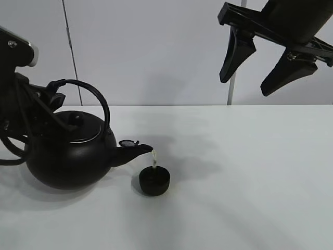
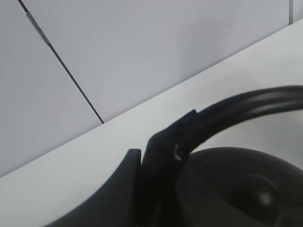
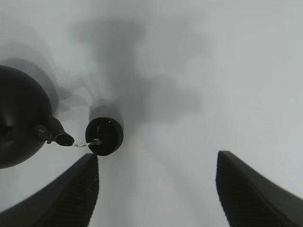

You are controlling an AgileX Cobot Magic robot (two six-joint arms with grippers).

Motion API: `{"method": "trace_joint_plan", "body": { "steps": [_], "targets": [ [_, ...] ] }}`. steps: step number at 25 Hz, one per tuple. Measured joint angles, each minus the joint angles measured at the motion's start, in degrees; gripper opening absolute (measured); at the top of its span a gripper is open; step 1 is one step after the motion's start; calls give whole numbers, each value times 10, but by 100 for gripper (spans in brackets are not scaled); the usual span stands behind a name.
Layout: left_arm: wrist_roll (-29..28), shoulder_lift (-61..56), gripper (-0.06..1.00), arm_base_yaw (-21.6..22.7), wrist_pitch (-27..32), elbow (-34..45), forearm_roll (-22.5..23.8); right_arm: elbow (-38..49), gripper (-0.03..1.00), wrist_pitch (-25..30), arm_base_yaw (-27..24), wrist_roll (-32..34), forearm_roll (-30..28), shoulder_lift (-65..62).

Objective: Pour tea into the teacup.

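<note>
A big round black kettle (image 1: 70,153) with an arched handle (image 1: 96,99) is tilted toward the right, its spout (image 1: 136,150) over a small matte-black teacup (image 1: 154,180) on the white table. A thin stream of tea (image 1: 154,159) falls from the spout into the cup. My left gripper (image 1: 52,96) is shut on the kettle's handle at its left end; the left wrist view shows the handle (image 2: 246,106) and a finger (image 2: 123,184). My right gripper (image 1: 255,70) hangs open and empty high at the upper right. The right wrist view shows the cup (image 3: 104,136) and kettle (image 3: 21,123) below.
The white table (image 1: 250,177) stretches to the right of the cup, against a pale wall (image 1: 166,47) with a thin dark cable (image 1: 70,49) and a vertical seam behind.
</note>
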Motion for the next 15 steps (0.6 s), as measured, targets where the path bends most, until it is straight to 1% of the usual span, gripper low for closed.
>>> {"method": "trace_joint_plan", "body": {
  "steps": [15],
  "targets": [
    [-2, 0, 11, 0, 0, 0, 0, 0, 48, 0, 0, 0, 0, 0]
  ]
}}
